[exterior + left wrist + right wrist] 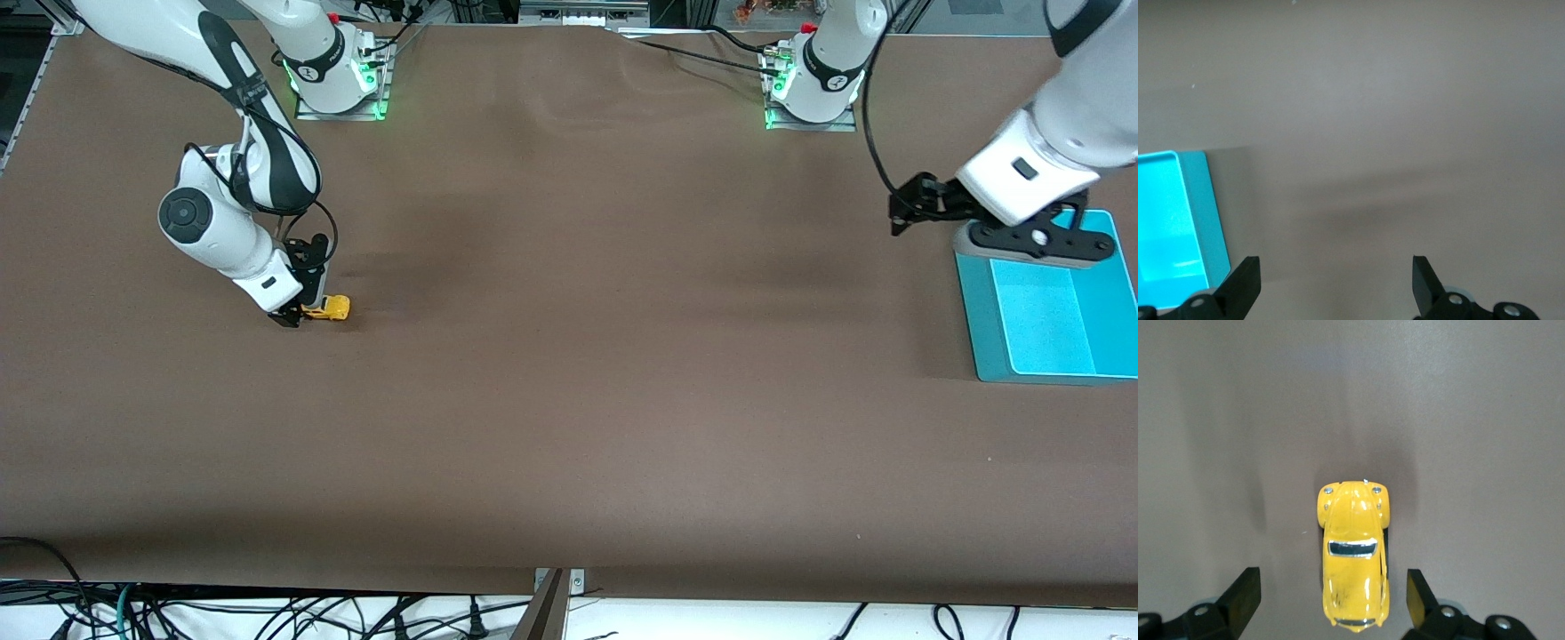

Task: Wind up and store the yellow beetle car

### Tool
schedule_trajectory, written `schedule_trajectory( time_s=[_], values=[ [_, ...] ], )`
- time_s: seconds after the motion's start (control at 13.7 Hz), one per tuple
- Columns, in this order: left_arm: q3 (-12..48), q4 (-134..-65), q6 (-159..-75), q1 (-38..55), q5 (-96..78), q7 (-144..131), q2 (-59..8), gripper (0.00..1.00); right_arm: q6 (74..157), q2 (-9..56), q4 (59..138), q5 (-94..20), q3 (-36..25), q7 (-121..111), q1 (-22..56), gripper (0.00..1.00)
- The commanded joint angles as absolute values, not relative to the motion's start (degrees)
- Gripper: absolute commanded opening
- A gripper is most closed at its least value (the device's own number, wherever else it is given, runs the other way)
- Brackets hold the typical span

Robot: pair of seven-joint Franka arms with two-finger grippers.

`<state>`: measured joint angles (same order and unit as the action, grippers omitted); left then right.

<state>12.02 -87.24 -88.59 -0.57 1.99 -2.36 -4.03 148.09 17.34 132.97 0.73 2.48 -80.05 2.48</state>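
Black fingers (1245, 597) of the right gripper (293, 316) spread apart, one on each side of the tiny bright yellow beetle-shaped toy car (1353, 553), a gap of table showing between each fingertip and the car's flanks. Rear end of the car in full view between the spread fingers; wheels hidden under the rounded body. Car resting on the brown table covering (569, 400) toward the right arm's end, its nose pointing away from the gripper. Wide bare brown surface all around it.

Fingers (1241, 283) of the left gripper (916, 209) also spread wide, nothing between them, hanging in the air beside a turquoise rectangular plastic tray (978, 307) at the left arm's end of the table. Tray partly covered by the left wrist and cut off at the picture's edge.
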Motion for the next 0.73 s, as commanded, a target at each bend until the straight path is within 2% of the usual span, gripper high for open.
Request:
schedule_trajectory(
  time_s=[0.0, 0.07, 0.29, 0.44, 0.66],
  values=[
    [11.9, -85.8, -87.3, -1.2, 0.1, -1.8, -4.0, 1.0, 150.6, 17.8, 133.8, 1.1, 3.0, -81.3, 1.9, 0.78],
    [11.8, -85.8, -87.3, -1.4, 0.1, -1.7, -4.0, 1.0, 150.7, 18.1, 133.8, 1.1, 3.0, -81.3, 1.9, 0.68],
    [11.6, -85.8, -87.0, -1.5, 0.1, -1.7, -4.0, 1.0, 151.5, 18.7, 133.8, 1.2, 3.0, -81.3, 1.9, 0.28],
    [11.5, -85.8, -86.9, -1.5, 0.1, -1.7, -4.0, 1.0, 151.4, 18.5, 133.7, 1.4, 3.1, -81.4, 1.9, 0.21],
    [11.5, -85.8, -86.9, -1.5, 0.1, -1.6, -4.0, 1.0, 151.5, 18.2, 133.1, 1.4, 5.3, -85.1, 1.9, 0.21]
  ],
)
